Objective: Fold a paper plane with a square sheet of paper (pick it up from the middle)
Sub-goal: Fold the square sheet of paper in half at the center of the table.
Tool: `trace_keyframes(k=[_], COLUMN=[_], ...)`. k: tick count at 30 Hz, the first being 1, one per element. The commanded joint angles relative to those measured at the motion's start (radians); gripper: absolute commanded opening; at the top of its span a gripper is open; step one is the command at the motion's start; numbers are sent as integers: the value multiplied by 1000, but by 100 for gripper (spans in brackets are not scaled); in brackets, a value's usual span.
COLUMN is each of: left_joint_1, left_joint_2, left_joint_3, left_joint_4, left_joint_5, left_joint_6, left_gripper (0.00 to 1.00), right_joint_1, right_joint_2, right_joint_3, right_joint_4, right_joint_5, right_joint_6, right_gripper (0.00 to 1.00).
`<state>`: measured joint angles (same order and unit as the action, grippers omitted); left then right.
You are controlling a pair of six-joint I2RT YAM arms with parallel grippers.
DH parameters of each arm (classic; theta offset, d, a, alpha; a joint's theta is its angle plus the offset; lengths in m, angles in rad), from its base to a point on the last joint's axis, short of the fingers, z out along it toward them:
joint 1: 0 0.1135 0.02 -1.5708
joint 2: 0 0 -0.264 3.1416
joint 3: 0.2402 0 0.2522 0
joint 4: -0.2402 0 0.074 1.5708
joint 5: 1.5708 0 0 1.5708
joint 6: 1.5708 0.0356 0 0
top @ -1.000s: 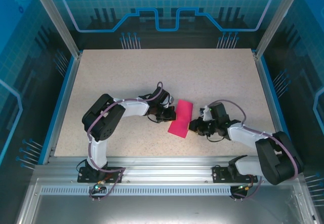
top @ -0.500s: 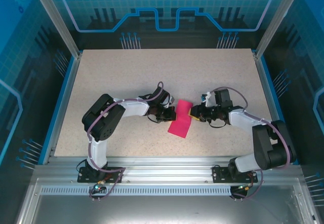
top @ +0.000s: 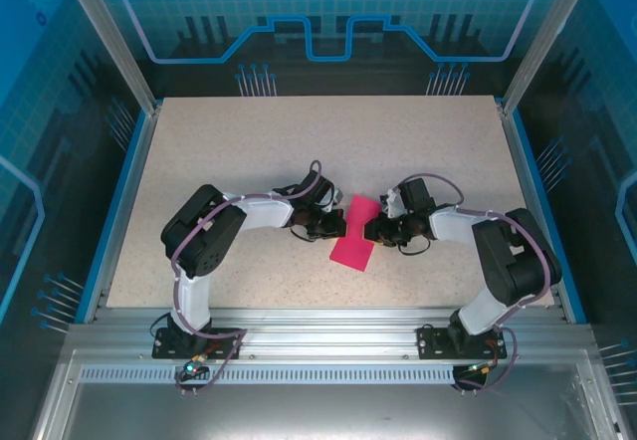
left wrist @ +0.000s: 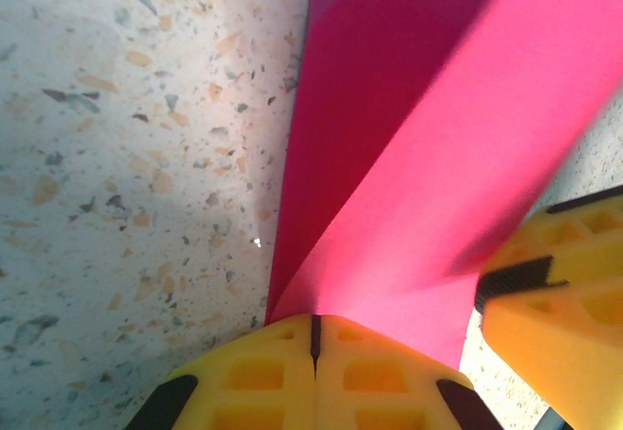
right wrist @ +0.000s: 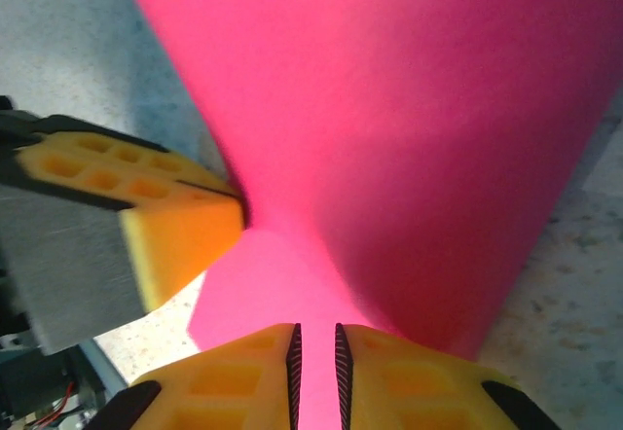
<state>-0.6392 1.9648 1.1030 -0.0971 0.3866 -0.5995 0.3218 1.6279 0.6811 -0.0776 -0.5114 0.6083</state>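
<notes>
The square sheet of paper (top: 355,231), magenta-pink, lies mid-table and is pinched narrow at its waist, wider at both ends. My left gripper (top: 341,224) is shut on its left edge; in the left wrist view the yellow jaws (left wrist: 313,321) meet with the sheet (left wrist: 409,158) rising from them in a crease. My right gripper (top: 370,229) faces it at the sheet's right edge. In the right wrist view its jaws (right wrist: 315,331) stand a narrow gap apart, with the pink sheet (right wrist: 389,109) showing through the gap. Whether they clamp it is unclear. The two grippers sit very close.
The speckled beige table (top: 249,151) stretches bare behind and beside the arms. Blue side rails (top: 119,201) and an aluminium frame (top: 318,326) border it. The opposite gripper's yellow finger shows in each wrist view, the right one (left wrist: 555,304) and the left one (right wrist: 146,216).
My right gripper has moved a little along the sheet's right edge, opposite the left gripper. The sheet's middle has narrowed. The left arm has stayed put.
</notes>
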Motion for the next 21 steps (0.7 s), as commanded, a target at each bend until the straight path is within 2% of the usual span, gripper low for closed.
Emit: trace_keyframes(k=[1, 6, 15, 21], left_joint_1=[-15, -16, -16, -16], left_joint_2=[22, 30, 36, 39], left_joint_3=[-41, -36, -37, -35], left_joint_4=[-69, -78, -88, -92], left_joint_5=[-39, -34, -35, -37], left_joint_6=[10, 20, 26, 28], left_gripper=[0, 0, 0, 0], right_joint_1=[2, -5, -60, -81], right_joint_2=[43, 74, -31, 53], right_joint_3=[-16, -28, 5, 41], right_joint_4=[2, 4, 9, 23], right_joint_5=[61, 88, -24, -57], right_joint_6=[-25, -10, -7, -34], right_gripper=[19, 19, 21, 22])
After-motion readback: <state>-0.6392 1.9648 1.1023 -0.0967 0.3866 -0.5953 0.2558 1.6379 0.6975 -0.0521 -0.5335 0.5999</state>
